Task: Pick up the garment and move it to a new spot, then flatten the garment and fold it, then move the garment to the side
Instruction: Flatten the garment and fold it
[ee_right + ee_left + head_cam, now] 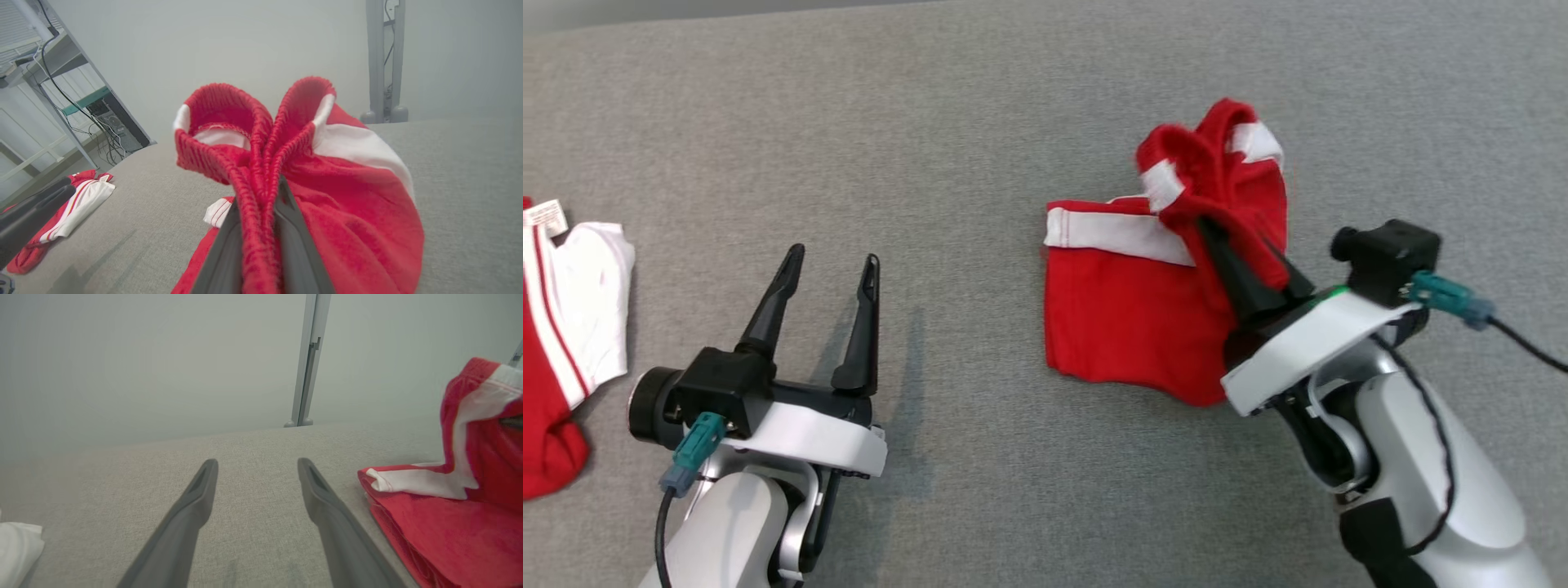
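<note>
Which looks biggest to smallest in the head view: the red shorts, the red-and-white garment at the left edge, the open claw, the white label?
1. red shorts
2. red-and-white garment, though the frame edge cuts it off
3. left claw, which sits nearer the camera, so its rank is unsure
4. white label

Light is bright, even and diffuse. The black two-fingered left gripper (836, 260) casts a soft shadow (edges indistinct) on the grey woven surface (980, 122). The left wrist view renders the pale wall (122, 355) hazy and leans the grey metal post (308, 359).
</note>
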### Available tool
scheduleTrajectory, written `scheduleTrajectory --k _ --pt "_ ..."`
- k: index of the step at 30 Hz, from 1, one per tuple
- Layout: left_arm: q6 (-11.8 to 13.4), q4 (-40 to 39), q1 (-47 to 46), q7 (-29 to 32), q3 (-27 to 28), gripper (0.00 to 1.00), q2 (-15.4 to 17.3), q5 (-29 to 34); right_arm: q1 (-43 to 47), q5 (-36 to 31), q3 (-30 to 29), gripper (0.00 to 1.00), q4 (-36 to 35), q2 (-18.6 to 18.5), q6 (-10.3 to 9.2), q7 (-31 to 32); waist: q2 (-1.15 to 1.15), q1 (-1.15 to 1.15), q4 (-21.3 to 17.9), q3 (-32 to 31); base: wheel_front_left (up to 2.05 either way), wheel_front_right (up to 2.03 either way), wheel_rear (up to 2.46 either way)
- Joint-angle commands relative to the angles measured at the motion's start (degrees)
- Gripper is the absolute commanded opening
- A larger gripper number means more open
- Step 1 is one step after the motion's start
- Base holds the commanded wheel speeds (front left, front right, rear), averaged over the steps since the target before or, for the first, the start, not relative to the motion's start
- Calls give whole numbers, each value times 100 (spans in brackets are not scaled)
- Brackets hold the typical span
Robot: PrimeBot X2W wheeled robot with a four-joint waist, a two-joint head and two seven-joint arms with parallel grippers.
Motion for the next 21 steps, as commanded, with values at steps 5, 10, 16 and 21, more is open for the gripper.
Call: scheduleTrajectory --k 5,10,16,21 --pt "-86 92 -170 -42 -74 100 -112 -20 -133 -574 248 0 430 262 0 84 0 0 313 64 0 0 0" --pt "-167 216 -270 -71 -161 100 -263 15 -193 -813 298 0 1081 386 0 -163 0 0 530 136 0 0 0" --pt "-243 323 -319 -102 -199 100 -367 54 -241 -367 684 100 1309 391 0 -492 0 0 575 183 0 0 0" --pt "-294 388 -382 -106 -216 100 -400 92 -262 -229 975 100 1326 391 0 -662 0 0 524 199 0 0 0"
